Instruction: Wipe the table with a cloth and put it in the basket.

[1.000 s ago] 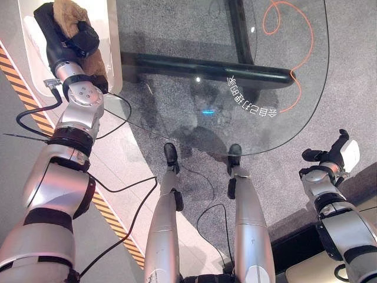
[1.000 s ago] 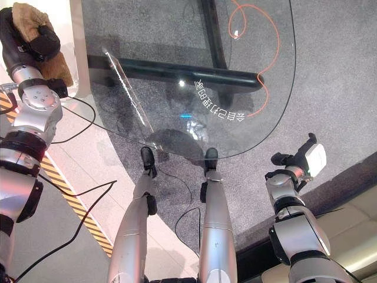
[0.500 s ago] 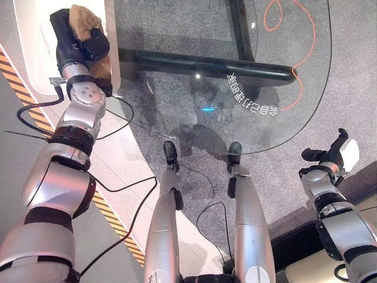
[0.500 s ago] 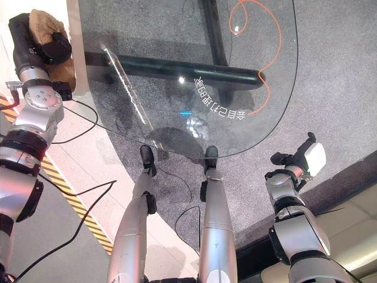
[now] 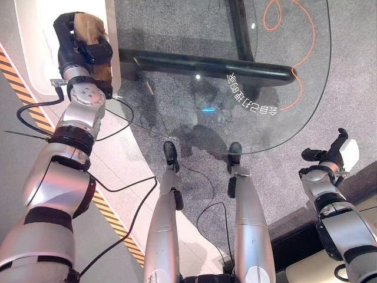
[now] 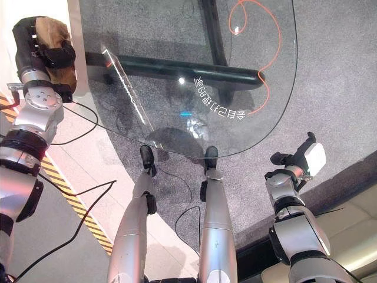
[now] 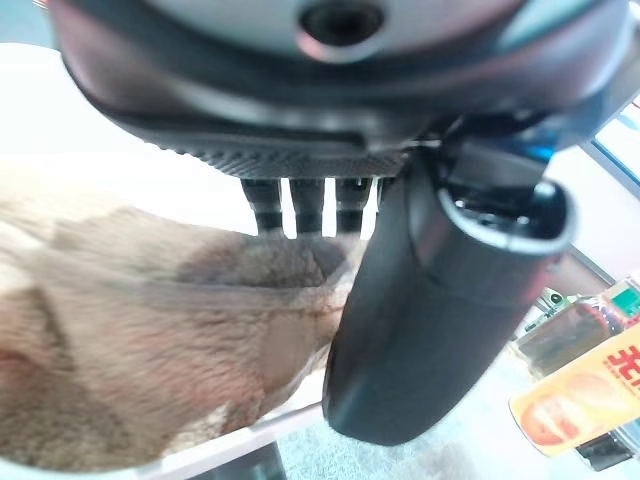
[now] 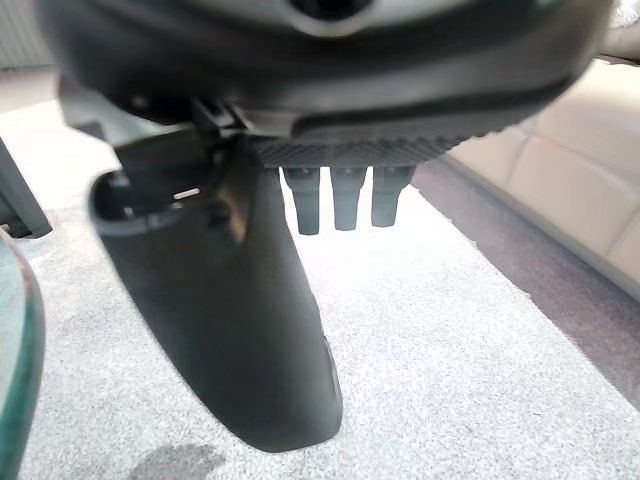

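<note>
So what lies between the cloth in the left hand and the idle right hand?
The glass table, in the eye views. The left hand grips the brown cloth over the basket at its left end; the right hand hangs off its right edge.

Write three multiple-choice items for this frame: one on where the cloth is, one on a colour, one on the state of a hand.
1. Where is the cloth?
A. in the left robot hand, over the white basket
B. on the glass table
C. on the carpet

2. What colour is the cord seen through the glass?
A. blue
B. orange
C. green

3. What is the right robot hand doing?
A. gripping the cloth
B. pressing on the glass
C. holding nothing, beside the table

Answers: 1 A, dark fingers curl round the tan cloth; 2 B, an orange loop shows; 3 C, it hangs over carpet.
</note>
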